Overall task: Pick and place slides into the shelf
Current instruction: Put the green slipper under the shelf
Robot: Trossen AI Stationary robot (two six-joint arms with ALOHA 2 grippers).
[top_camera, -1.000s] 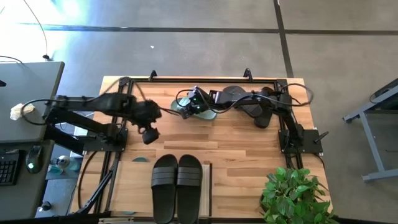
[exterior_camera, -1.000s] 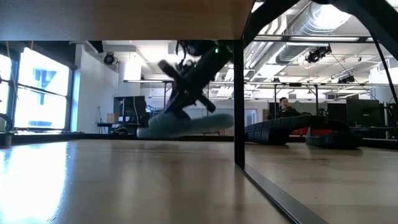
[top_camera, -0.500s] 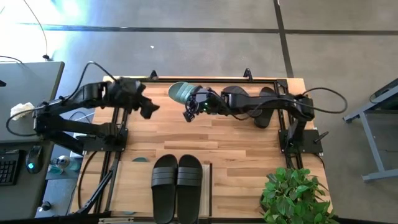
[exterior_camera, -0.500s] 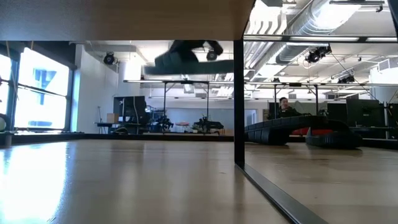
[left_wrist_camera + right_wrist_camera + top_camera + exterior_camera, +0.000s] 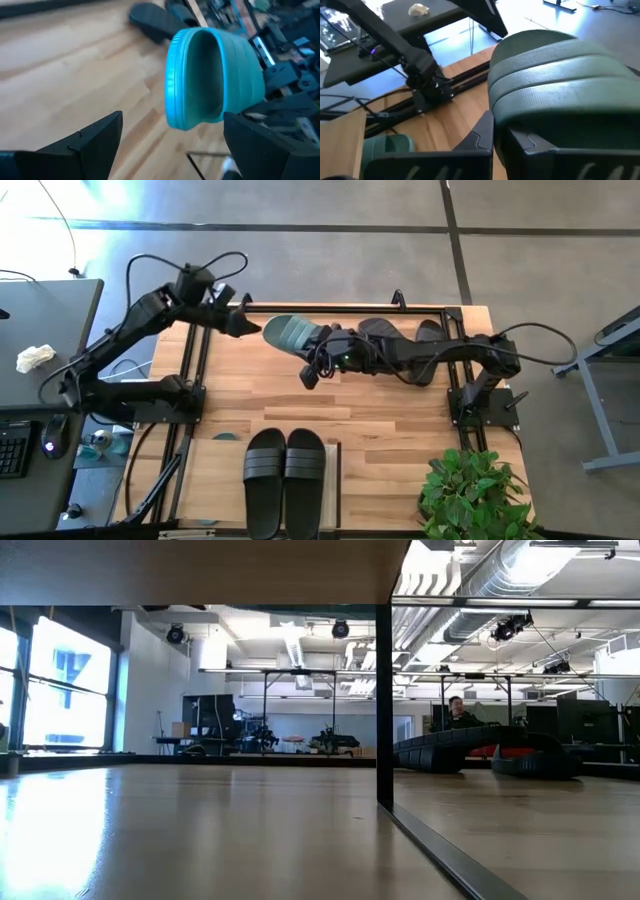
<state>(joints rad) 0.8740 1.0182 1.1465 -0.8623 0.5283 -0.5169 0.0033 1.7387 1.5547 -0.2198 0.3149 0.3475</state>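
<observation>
High view: the right pincer [image 5: 318, 363] is clamped on one sage-green slide [image 5: 291, 334], held aloft over the worktop [image 5: 380, 415] toward its far edge. The left pincer [image 5: 245, 326], fingers spread wide and empty, hangs just left of it. Two black slides [image 5: 286, 480] sit on the shelf [image 5: 334, 480] at the near edge; two more [image 5: 415, 350] lie far right. Bare boards lie between.

One slide [image 5: 290, 335] held above the table's [image 5: 380, 405] far edge, two slides [image 5: 285, 480] side by side on the shelf [image 5: 334, 480] at its near edge
</observation>
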